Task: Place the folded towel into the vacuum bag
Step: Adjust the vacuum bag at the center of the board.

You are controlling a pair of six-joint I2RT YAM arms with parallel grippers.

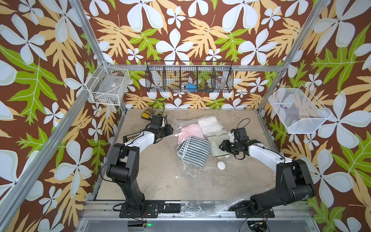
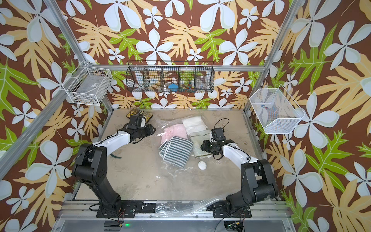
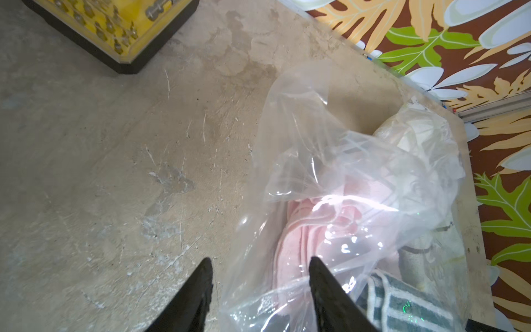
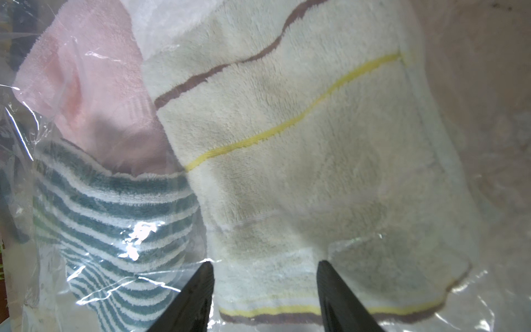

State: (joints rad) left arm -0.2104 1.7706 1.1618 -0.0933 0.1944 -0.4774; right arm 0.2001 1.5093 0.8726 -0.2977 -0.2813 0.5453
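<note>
The vacuum bag lies crinkled mid-table, its round white valve cap toward the front. Under its film lie a pink towel, a white towel, a green-striped towel and a cream towel with yellow and brown lines. My left gripper is open at the bag's left edge; in the left wrist view the gripper has loose film between its jaws, next to the pink towel. My right gripper is open over the cream towel's near edge.
A yellow bit case sits at the back left behind the left arm, and a bit strip lies beside that arm. Loose clear plastic drapes over the front rail. Wire baskets hang on the walls.
</note>
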